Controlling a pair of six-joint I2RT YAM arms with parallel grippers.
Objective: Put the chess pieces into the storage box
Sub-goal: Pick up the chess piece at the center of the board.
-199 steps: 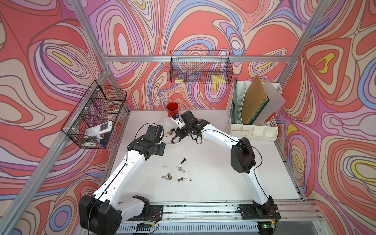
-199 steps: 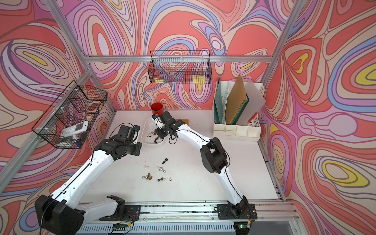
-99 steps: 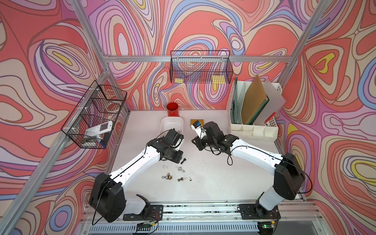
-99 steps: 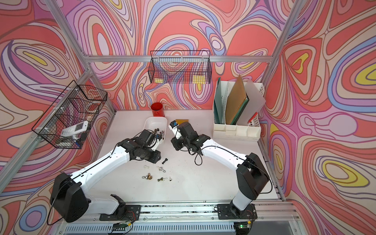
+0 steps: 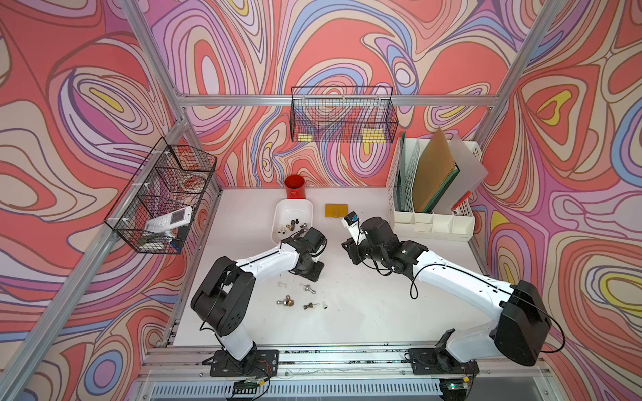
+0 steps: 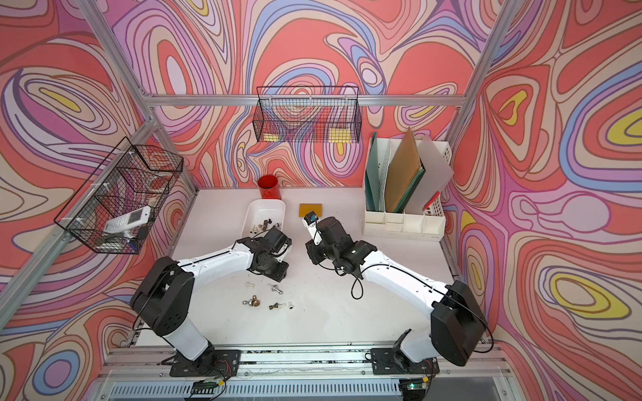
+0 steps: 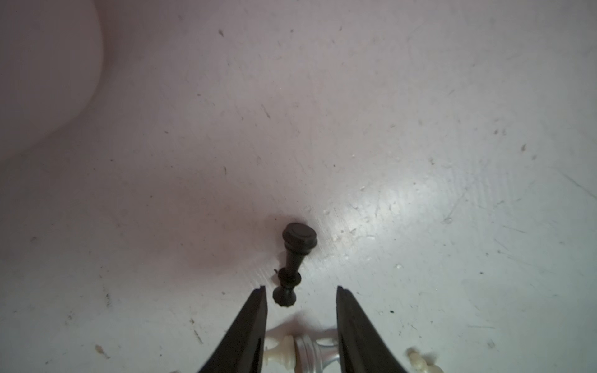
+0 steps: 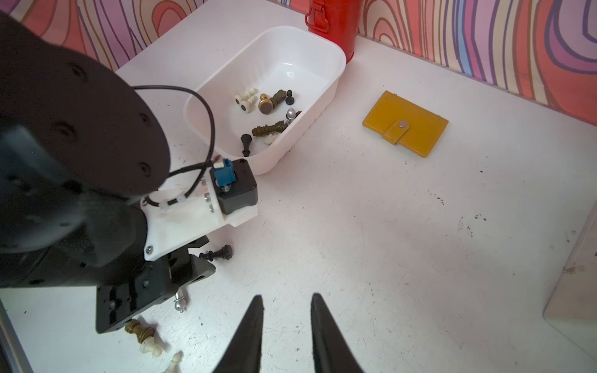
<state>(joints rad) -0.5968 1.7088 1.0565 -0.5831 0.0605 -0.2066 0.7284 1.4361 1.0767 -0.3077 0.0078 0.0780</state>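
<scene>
The storage box (image 5: 279, 222) (image 6: 265, 206) (image 8: 336, 61) is a shallow white tray at the back of the table. Several chess pieces (image 5: 291, 226) (image 6: 263, 224) (image 8: 269, 113) lie in it. More chess pieces (image 5: 287, 302) (image 6: 275, 288) (image 8: 147, 342) are scattered on the table in front. My left gripper (image 5: 310, 272) (image 6: 274, 270) (image 7: 300, 287) is open and low over a black piece (image 7: 292, 258) (image 8: 219, 253) lying flat, its head between the fingertips. My right gripper (image 5: 351, 251) (image 6: 312, 255) (image 8: 287, 297) is open and holds nothing, above bare table right of the left one.
A red cup (image 5: 294, 185) (image 8: 332, 19) stands behind the box and a yellow wallet (image 5: 336, 210) (image 8: 405, 124) lies to its right. A white file rack (image 5: 430, 215) sits at the back right. Wire baskets (image 5: 342, 114) hang on the walls.
The right arm has left the box. The left gripper came down over the black piece in front of it. The right gripper swung back to mid-table, its jaws slightly wider.
</scene>
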